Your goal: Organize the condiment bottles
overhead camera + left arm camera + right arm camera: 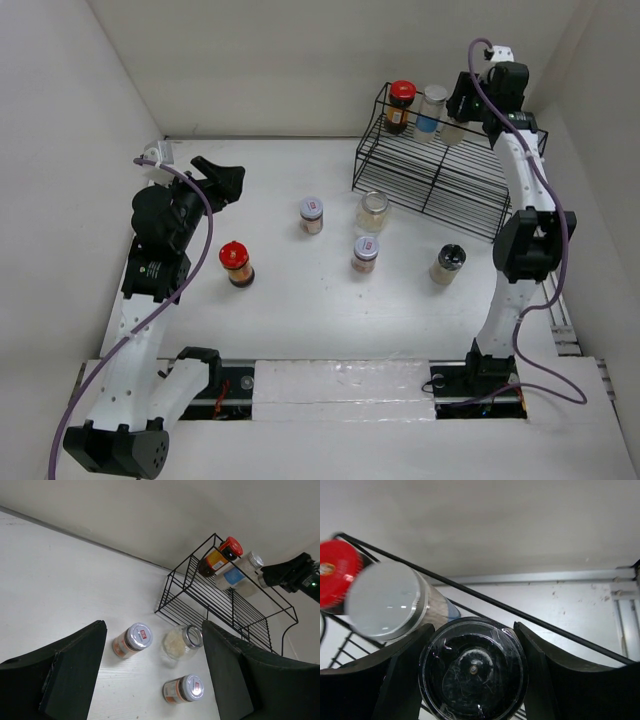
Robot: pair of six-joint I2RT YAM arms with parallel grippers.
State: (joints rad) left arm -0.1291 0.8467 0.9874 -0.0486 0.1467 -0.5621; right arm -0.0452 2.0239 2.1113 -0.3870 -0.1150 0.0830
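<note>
Placement likely explains the right hand (474,647) pinching a dark-lidded jar (472,677) at the rack (520,612), white-capped jar (385,600) just to its left; the left hand (154,629) hovers wide open, empty.

The bench (300,310) is plain white and boxed in by white panels. The back wall (280,60) rises beyond both sets of jaws, the left wall (50,150) stands outboard of the left jaws, and the right wall (610,90) stands close beside the right jaws. A black wire rack (440,185) sits on the bench right at the right jaws, well off from the left jaws. Ahead of the right jaws a grey metal rail (545,576) runs where bench meets wall. The light is soft and even, with faint shadows.
</note>
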